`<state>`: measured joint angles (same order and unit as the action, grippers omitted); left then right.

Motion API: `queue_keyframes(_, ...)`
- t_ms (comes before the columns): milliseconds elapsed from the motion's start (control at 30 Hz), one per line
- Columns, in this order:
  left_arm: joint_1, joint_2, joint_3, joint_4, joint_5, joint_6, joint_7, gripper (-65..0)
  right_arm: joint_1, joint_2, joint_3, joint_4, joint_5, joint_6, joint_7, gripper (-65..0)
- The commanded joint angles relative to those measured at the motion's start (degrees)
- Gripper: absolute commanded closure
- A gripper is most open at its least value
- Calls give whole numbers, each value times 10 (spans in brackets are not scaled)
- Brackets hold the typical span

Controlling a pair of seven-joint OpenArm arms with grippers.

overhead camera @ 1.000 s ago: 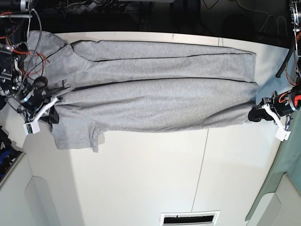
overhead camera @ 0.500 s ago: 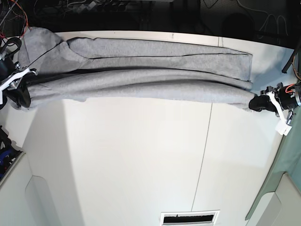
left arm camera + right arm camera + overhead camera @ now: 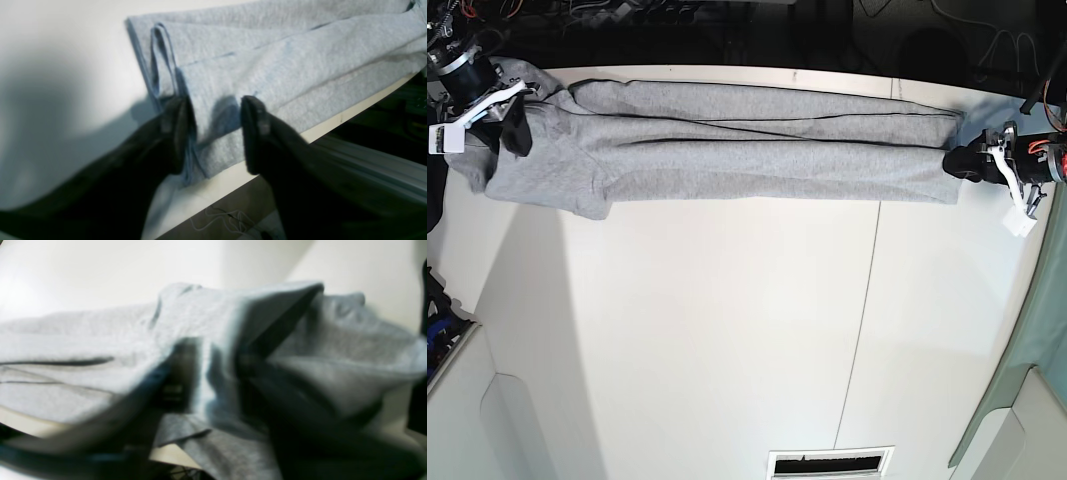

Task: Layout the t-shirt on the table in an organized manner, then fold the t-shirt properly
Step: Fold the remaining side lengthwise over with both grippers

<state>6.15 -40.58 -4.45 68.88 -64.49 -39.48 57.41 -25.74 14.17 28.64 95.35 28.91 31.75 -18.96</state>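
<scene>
The t-shirt (image 3: 727, 140) is lying as a long folded band along the table's (image 3: 727, 350) far edge, running from about nine o'clock to three o'clock across the top of the base view. At three o'clock the left gripper (image 3: 213, 133) is standing with its jaws wide apart, straddling the hem corner without pinching it. At ten o'clock the right gripper (image 3: 213, 373) is also spread, with cloth draped between its fingers. My worry: the fabric is hanging at the table's rim, so a withdrawing finger snagging a loose layer could drag the fold open or pull it over the edge.
</scene>
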Motion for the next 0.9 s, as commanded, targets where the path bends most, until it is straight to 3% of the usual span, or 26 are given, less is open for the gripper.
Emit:
queue_keyframes(0,-5,-13,-7,7,-11,-5,-5,-312,0,6,5,8,17,2,13,-368)
queue_keyframes(33,-5,-13,-17,7,-11,-5,-6,-312,2,6,6,8,27,0,14,-393)
queue_keyframes(200,-4,10,-144,7,-19,-5,-6,-314,7,5,7,21,61,0,13,-392)
queue_keyframes(300,-2,44,-209,3,-19,-5,-6,-378,7,5,7,42,61,0,11,-392)
queue_keyframes(467,-3,105,-226,-27,1,-5,-22,-406,24,-9,7,73,60,0,7,-390)
queue_keyframes(500,-3,116,-226,-35,11,-5,-23,-406,30,-12,6,75,58,0,7,-372)
queue_keyframes(533,-3,126,-226,-41,27,-5,-28,-406,37,-17,6,74,52,0,3,-312)
queue_keyframes(633,-3,136,-226,-58,88,-5,-82,-406,58,-33,5,59,7,-5,-24,-5)
queue_keyframes(700,-3,136,-226,-63,108,-5,-101,-406,67,-34,5,31,-14,-4,-29,0)
queue_keyframes(867,2,141,-226,-63,118,-5,-76,-406,73,-34,5,-61,-37,-4,-13,0)
